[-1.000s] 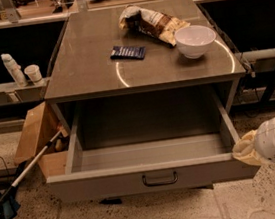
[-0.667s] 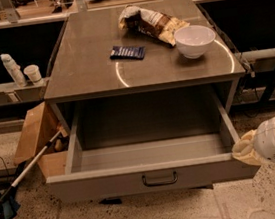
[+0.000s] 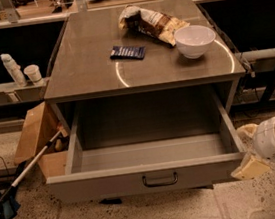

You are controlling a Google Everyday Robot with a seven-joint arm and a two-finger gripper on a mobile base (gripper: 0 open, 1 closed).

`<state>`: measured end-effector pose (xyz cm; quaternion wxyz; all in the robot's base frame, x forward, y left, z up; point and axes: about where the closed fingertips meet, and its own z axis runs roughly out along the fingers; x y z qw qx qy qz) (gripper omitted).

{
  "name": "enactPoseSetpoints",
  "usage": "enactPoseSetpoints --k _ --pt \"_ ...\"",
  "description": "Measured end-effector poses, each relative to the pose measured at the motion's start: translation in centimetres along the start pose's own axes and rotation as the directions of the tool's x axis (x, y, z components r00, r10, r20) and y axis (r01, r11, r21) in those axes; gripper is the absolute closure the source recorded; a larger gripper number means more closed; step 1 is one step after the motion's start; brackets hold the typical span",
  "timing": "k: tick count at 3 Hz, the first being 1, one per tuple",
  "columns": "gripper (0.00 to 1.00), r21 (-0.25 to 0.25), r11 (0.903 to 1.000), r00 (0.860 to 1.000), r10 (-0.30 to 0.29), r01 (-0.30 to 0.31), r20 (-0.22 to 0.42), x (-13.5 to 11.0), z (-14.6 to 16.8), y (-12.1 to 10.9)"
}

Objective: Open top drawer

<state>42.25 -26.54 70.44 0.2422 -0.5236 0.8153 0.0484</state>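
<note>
The top drawer [image 3: 156, 178] of the grey metal cabinet stands pulled far out. Its front panel has a small dark loop handle [image 3: 160, 180] at the centre, and its deep grey box looks empty. My gripper [image 3: 249, 162] is at the lower right, beside the drawer's front right corner, on a white arm that enters from the right edge. It is to the right of the handle and not on it. Only the cream-coloured end of the gripper shows.
On the cabinet top [image 3: 91, 67] lie a white bowl [image 3: 195, 40], a crumpled snack bag [image 3: 154, 22] and a small dark blue packet [image 3: 127, 52]. A cardboard box [image 3: 36, 137] and a long-handled tool [image 3: 29, 166] stand at the left. A bottle and a cup sit on a left ledge.
</note>
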Motion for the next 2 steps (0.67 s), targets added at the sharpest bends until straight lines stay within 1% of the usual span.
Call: enactPoseSetpoints --k 1,2 --pt "0.00 0.000 1.0000 1.000 0.000 0.000 0.000 0.00 0.00 0.00" --pt "0.00 0.000 1.0000 1.000 0.000 0.000 0.000 0.00 0.00 0.00"
